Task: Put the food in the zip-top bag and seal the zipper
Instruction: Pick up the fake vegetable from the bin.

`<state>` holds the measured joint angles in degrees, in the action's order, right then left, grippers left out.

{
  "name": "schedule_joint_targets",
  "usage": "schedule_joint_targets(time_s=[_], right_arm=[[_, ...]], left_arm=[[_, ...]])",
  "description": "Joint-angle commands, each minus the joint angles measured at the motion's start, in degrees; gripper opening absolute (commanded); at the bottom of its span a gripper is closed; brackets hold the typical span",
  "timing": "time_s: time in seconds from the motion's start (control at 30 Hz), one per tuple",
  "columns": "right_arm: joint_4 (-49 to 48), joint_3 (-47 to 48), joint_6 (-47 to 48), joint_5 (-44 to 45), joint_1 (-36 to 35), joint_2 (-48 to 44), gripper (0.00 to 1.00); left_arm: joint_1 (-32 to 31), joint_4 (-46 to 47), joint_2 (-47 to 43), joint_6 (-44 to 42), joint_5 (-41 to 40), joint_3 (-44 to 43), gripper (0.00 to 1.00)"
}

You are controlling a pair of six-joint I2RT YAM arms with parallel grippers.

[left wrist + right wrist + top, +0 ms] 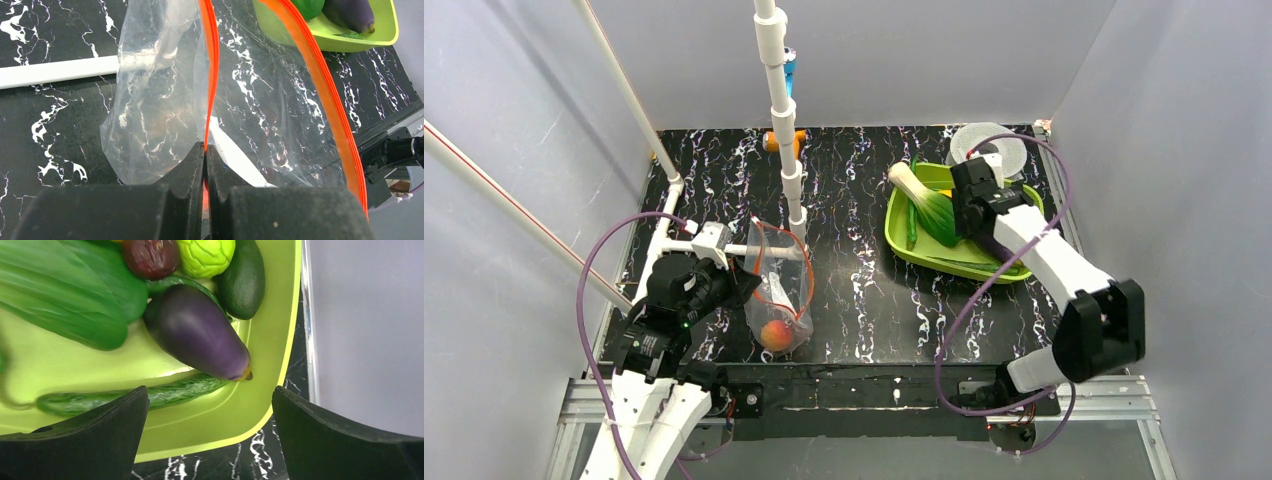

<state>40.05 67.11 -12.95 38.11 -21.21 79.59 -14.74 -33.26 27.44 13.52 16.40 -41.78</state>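
Top external view showed the clear zip-top bag [779, 290] standing mouth-up at about 8 o'clock on the black marbled table [864, 300]. A single orange-red peach [775, 334] lay at its bottom. The lime-green tray [899, 235] of toy produce sat at 2 o'clock, well apart from the bag.

Seen from the left wrist, the left gripper [205, 149] was pinched tight on the red-orange zipper [212, 65], holding one lip of the mouth up. The other lip arced away toward 3 o'clock, so the opening gaped.

The right wrist camera looked down into the tray. There the right gripper [209, 392] hung with its jaws spread wide and nothing between them. A purple eggplant [197, 337] lay at the centre of that view, just above the gap. A dark green avocado [245, 280] lay at 1 o'clock, a light green leafy ball [205, 255] at 12 o'clock and a dark plum [150, 257] at 11 o'clock. A slim green cucumber [150, 396] lay under the eggplant's tip.

Loading looked barely begun, with one piece bagged and the rest in the tray; sealing had not started. The next move appeared to call for lowering the right jaws around one piece, likely the eggplant. It would then be carried toward 8 o'clock and released through the held-open mouth without snagging the film.
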Motion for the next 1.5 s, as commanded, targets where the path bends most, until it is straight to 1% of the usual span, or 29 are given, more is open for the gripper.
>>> schedule_joint_targets(time_s=[0.0, 0.03, 0.1, 0.23, 0.33, 0.47, 0.6, 0.87, 1.0, 1.1, 1.17, 1.27, 1.33, 1.37, 1.47], right_arm=[[3.5, 3.46, 4.42, 5.29, 0.07, 6.68, 0.98], [1.92, 3.32, 5.25, 6.26, 0.3, 8.49, 0.98], [-0.17, 4.0, 7.81, 5.46, 0.76, 11.99, 0.98], [-1.52, 6.31, 8.59, 8.19, 1.18, 18.07, 0.98], [-0.63, 9.12, 7.41, 6.53, 1.61, 22.4, 0.98], [1.12, 12.15, 4.93, 10.42, 1.68, 27.54, 0.98], [1.38, 12.68, 3.16, 11.3, 2.37, 30.41, 0.98], [-3.92, 8.31, 3.75, 10.68, 2.82, 30.72, 0.98], [-5.02, 7.58, 3.8, 10.13, 2.81, 29.6, 0.84], [-7.8, 5.98, 4.65, 9.66, 2.84, 28.53, 0.8], [-7.55, 6.39, 4.52, 9.02, 2.75, 28.41, 0.7], [-7.1, 6.65, 4.28, 8.36, 2.61, 27.36, 0.51], [-7.25, 6.39, 3.86, 8.68, 2.38, 25.58, 0.33], [-7.39, 6.18, 3.76, 8.59, 1.86, 24.43, 0.29], [-8.06, 5.22, 4.16, 10.12, 0.04, 20.01, 0.26]], left_arm=[[-0.03, 0.56, -0.03, -0.65, 1.44, 0.04, 0.0], [-0.04, 0.56, -0.05, -0.66, 1.52, 0.05, 0.0], [-0.11, 0.63, -0.04, -0.69, 1.65, 0.12, 0.0], [-0.08, 0.65, -0.06, -0.68, 1.85, 0.12, 0.0], [-0.05, 0.9, 0.08, -0.6, 1.73, 0.3, 0.0], [-0.1, 0.44, 0.83, -0.68, 1.59, -0.02, 0.0], [-0.06, 0.46, 0.26, -0.59, 0.76, 0.12, 0.0], [-0.04, 0.57, 1.31, -0.66, 1.01, 0.06, 0.0], [-0.1, 0.38, 1.63, -0.69, 1.16, 0.07, 0.0], [-0.07, 0.39, 1.48, -0.69, 0.91, 0.04, 0.0], [-0.03, 0.38, 1.3, -0.69, 0.88, 0.11, 0.0], [-0.08, 0.4, 1.33, -0.59, 0.61, 0.12, 0.0], [-0.1, 0.38, 1.59, -0.64, 0.68, 0.04, 0.0], [-0.1, 0.38, 1.58, -0.68, 0.85, 0.04, 0.0], [-0.1, 0.39, 1.72, -0.57, 0.75, 0.03, 0.0]])
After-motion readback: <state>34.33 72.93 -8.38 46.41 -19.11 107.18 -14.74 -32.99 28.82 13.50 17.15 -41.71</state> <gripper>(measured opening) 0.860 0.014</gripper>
